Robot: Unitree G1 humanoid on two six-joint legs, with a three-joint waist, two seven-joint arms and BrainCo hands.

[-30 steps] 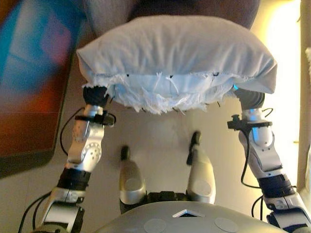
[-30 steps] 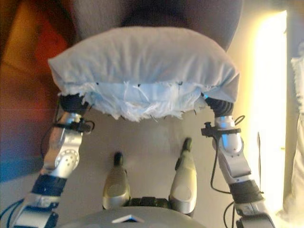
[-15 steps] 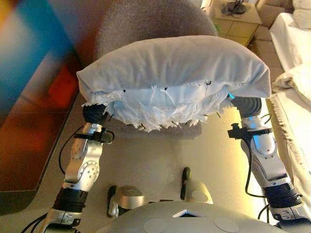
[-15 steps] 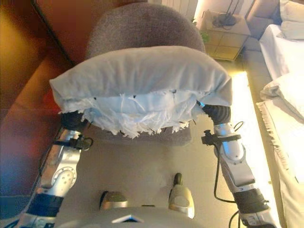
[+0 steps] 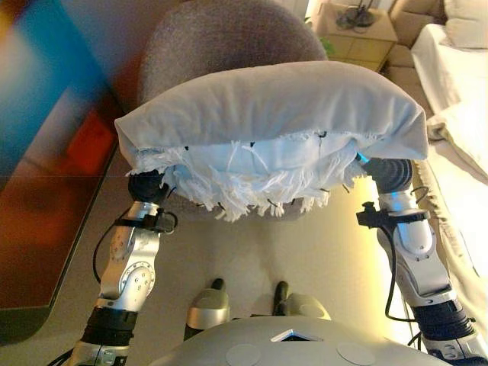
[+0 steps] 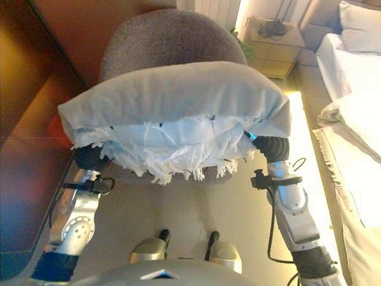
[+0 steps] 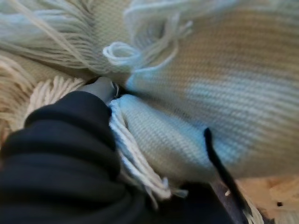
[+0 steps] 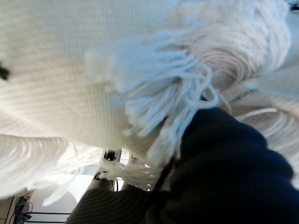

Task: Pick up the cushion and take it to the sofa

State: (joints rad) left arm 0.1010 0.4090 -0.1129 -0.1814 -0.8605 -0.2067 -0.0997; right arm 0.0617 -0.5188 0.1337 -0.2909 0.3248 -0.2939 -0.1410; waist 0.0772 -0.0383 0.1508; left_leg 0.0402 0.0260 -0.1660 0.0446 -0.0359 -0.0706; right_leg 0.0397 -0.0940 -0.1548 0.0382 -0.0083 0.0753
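- The cushion [image 5: 271,114], pale grey-white with a fringed edge, is being carried off the floor across both arms, its long side running left to right in front of the robot.
- Its fringed near edge is hanging down toward the robot; the smooth far edge is overlapping the near part of the round grey chair [image 5: 229,38] in the head views.
- The left hand [image 7: 100,88] is sitting under the cushion's left end; only its dark cover and a bit of one finger are showing against the knit, so its grip cannot be told.
- The right hand [image 8: 224,163] is sitting under the cushion's right end, fingers buried in fringe; grip cannot be told either.
- The chair is standing directly ahead, beyond the cushion.
- A dark reddish-brown panel [image 6: 30,149] is running along the left side, its edge close beside the left arm.
- A white bed [image 6: 351,137] with a fringed cover is lying along the right, and a small bedside cabinet [image 6: 274,44] is standing ahead, beyond the chair and a little to the right.
- Beige floor [image 6: 196,202] is showing open between panel and bed, near the robot.
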